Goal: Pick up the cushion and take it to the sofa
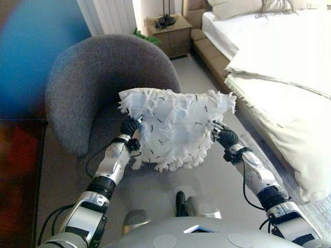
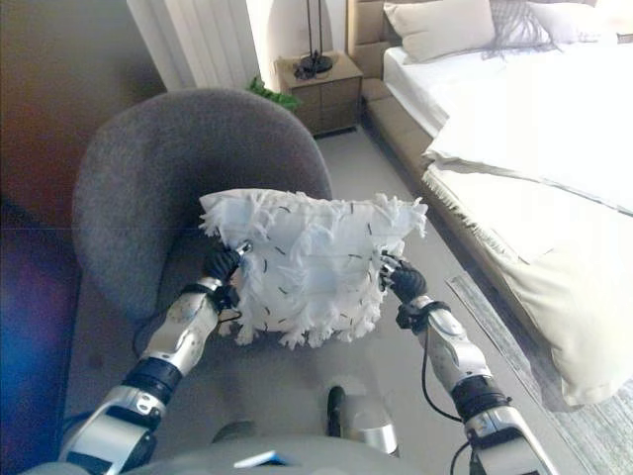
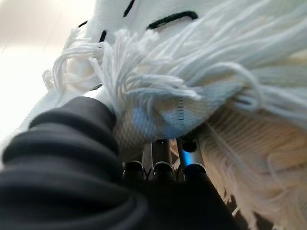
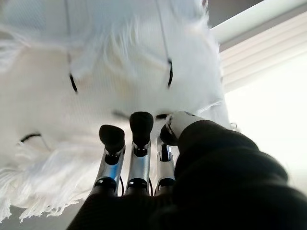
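A white cushion (image 1: pixel 176 129) with fringed edges and short black stitches hangs in the air in front of me, held between my two hands. My left hand (image 1: pixel 129 127) holds its left side; in the left wrist view its straight fingers (image 3: pixel 160 158) run in under the fringe (image 3: pixel 192 72). My right hand (image 1: pixel 226 137) presses on the right side, its straight fingers (image 4: pixel 140 124) with their dark tips flat against the fabric (image 4: pixel 96 72). My left hand grips the cushion's edge between thumb and fingers. It hovers over the front of the grey round sofa chair (image 1: pixel 88 82).
A bed (image 1: pixel 279 67) with white covers and pillows runs along the right. A wooden nightstand (image 1: pixel 168 33) with a black lamp base (image 1: pixel 165 20) stands beyond the chair, a green plant (image 1: pixel 147 37) beside it. Bare floor lies between chair and bed.
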